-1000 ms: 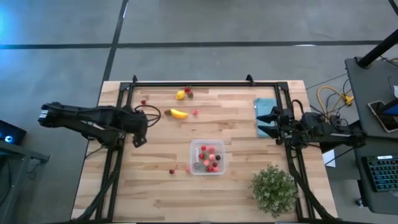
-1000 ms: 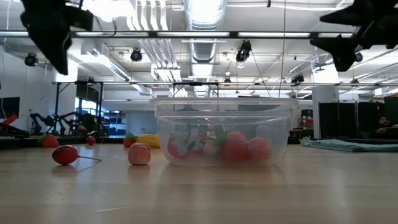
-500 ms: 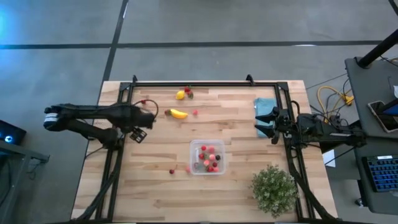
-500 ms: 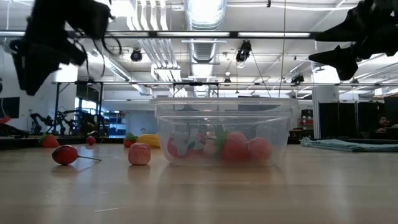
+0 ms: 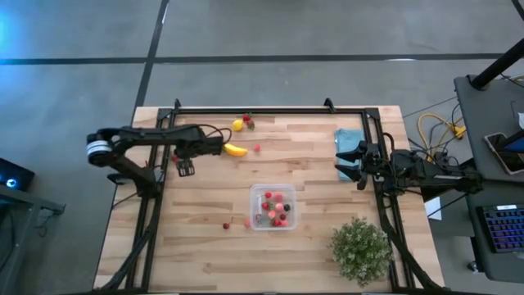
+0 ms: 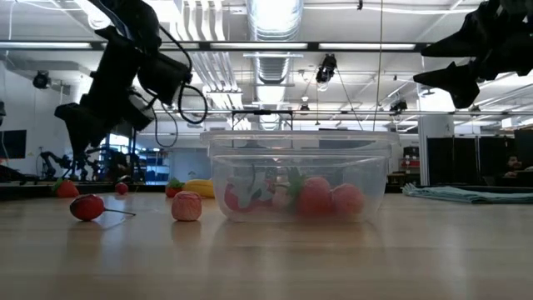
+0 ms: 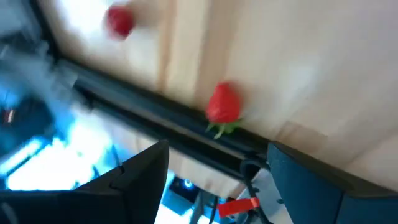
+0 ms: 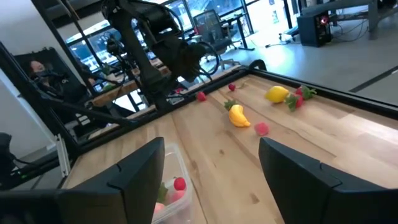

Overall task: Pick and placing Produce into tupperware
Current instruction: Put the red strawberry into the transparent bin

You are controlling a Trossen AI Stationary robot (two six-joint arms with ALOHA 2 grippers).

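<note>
Left gripper (image 5: pixel 214 148), jaws open and empty, has swung beside the banana (image 5: pixel 236 150), lying crosswise

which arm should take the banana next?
Left. The left gripper hangs open over the table's left part, near the banana. The right gripper, also open, waits over the teal cloth at the far right edge, with more table to cross.

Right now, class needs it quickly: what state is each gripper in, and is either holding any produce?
Left gripper: open, holding nothing, above a strawberry by the table's rail.
Right gripper: open, holding nothing, waiting over the teal cloth.
</note>
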